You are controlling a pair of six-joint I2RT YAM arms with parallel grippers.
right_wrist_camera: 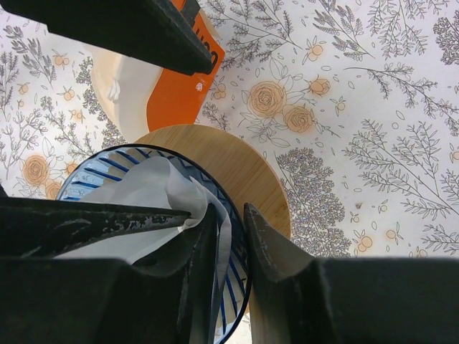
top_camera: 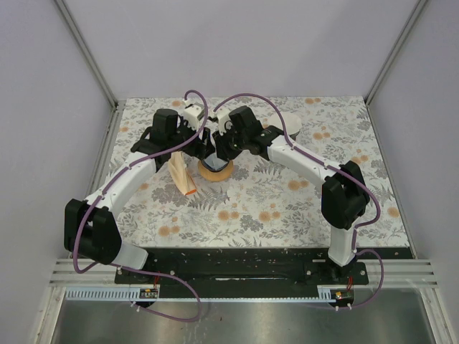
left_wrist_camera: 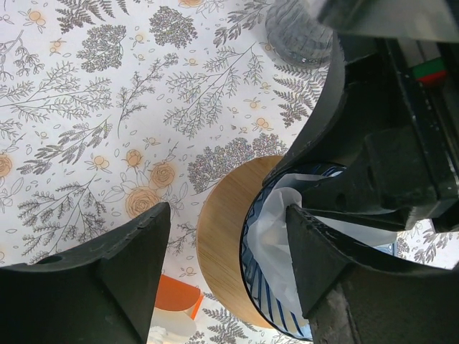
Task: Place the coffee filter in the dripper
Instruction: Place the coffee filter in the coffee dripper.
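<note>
The dripper (top_camera: 215,170) is blue-ribbed glass on a round wooden base and stands mid-table. A white coffee filter (right_wrist_camera: 143,190) lies crumpled inside it and also shows in the left wrist view (left_wrist_camera: 276,233). My right gripper (right_wrist_camera: 229,251) straddles the dripper's rim (right_wrist_camera: 240,247), one finger inside and one outside. It is nearly closed, pinching the filter's edge. My left gripper (left_wrist_camera: 228,215) is open over the dripper (left_wrist_camera: 222,236). One of its fingers (left_wrist_camera: 326,265) lies across the filter and the other (left_wrist_camera: 107,279) is beside the base. Both grippers (top_camera: 214,150) meet above the dripper.
An orange and white filter pack (top_camera: 183,175) lies just left of the dripper and also shows in both wrist views (left_wrist_camera: 176,301) (right_wrist_camera: 179,93). A clear glass vessel (left_wrist_camera: 297,32) stands to the right of the dripper. The table has a floral cloth (top_camera: 287,201) and white walls around it.
</note>
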